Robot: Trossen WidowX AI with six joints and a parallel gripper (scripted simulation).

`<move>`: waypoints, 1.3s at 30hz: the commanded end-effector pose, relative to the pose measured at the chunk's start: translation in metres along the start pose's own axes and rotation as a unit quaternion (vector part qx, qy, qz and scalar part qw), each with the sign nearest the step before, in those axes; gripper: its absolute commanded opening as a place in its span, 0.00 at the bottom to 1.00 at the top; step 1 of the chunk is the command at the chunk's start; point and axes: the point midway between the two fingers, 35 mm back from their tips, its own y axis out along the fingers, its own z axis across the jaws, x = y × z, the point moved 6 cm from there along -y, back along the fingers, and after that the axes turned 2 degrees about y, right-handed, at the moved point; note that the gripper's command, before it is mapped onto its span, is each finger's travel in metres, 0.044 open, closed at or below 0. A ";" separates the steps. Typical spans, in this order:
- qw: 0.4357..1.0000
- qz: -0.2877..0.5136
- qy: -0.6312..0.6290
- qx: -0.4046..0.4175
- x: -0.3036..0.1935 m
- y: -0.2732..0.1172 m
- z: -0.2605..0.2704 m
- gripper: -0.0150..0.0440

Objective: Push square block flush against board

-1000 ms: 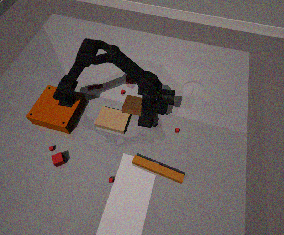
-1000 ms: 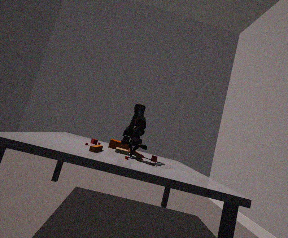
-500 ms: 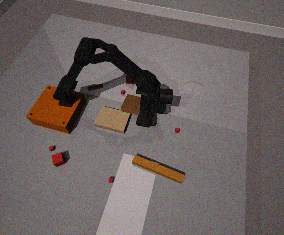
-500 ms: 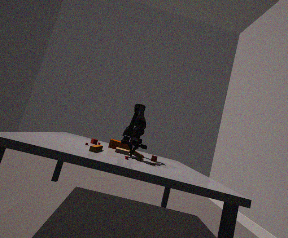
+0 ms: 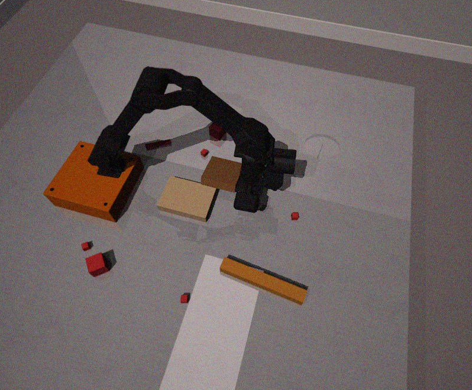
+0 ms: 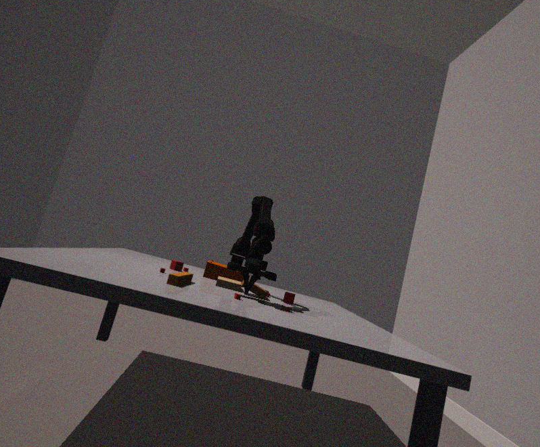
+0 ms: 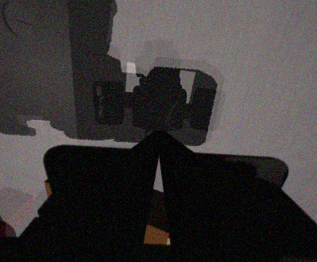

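Note:
The square block [image 5: 187, 198] [image 6: 229, 283] is a flat tan piece lying on the table in front of the arm. The brown piece [image 5: 221, 173] [image 6: 256, 288], which looks like the board, lies flat just behind it and to its right in the top view. Their near corners are close; I cannot tell whether they touch. My gripper [image 5: 249, 202] [image 6: 248, 292] [image 7: 160, 136] is shut and empty, pointing down low at the brown piece's right. It hides that piece's right part in the top view. A strip of the brown piece [image 7: 156, 235] shows between the fingers in the wrist view.
A long orange bar [image 5: 263, 280] [image 6: 179, 279] lies at the front, partly over a pale strip [image 5: 212, 334]. The orange base box [image 5: 84, 178] stands at left. Small red cubes [image 5: 294, 215] [image 5: 184, 298] [image 5: 204, 152] and larger red cubes [image 5: 97, 264] [image 5: 217, 131] lie around.

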 end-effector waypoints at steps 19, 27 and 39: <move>1.000 0.001 -0.003 0.001 0.023 -0.050 0.001 0.25; 1.000 0.001 0.003 0.001 0.018 -0.053 0.006 0.25; 0.999 0.003 0.032 0.002 -0.013 0.000 0.034 0.25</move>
